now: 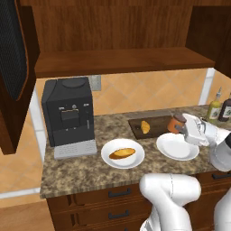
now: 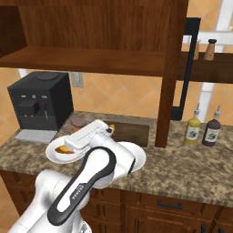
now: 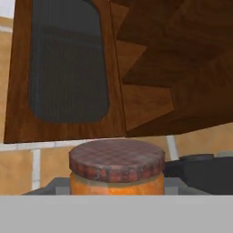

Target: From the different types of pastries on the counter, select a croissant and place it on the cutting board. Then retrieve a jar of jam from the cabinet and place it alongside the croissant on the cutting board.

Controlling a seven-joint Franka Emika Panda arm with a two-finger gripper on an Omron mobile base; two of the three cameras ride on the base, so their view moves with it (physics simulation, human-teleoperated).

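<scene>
Looking at your scene, biggest thing first:
Cabinet: you see the cabinet (image 1: 117, 40) on the wall over the counter. Its door (image 1: 16, 72) is swung open on the left. Its shelf (image 1: 122, 62) is one brown plank.
Counter: the counter (image 1: 72, 173) is speckled stone. It runs under the cabinet, with drawers (image 1: 108, 200) below it.
Coffee machine: the black coffee machine (image 1: 68, 115) stands at the left end of the counter.
Board: the board (image 1: 151, 126) lies flat at the back of the counter, right of the coffee machine.
Plates: two white plates sit in front of the board. The left plate (image 1: 110, 161) has the loaf (image 1: 122, 153) on it. The right plate (image 1: 178, 149) sits just under your hand.
Bottles: two bottles (image 2: 202, 129) stand at the right, well apart from the board.
Hand: your gripper (image 1: 180, 127) is closed on the jar. It is up in the air in front of the board.
Jar: the jar (image 1: 176, 124) has an orange body and a dark lid. In the hand view it stands upright between the fingers. It does not touch the board.
Croissant: the croissant (image 1: 145, 127) lies on the board.
</scene>
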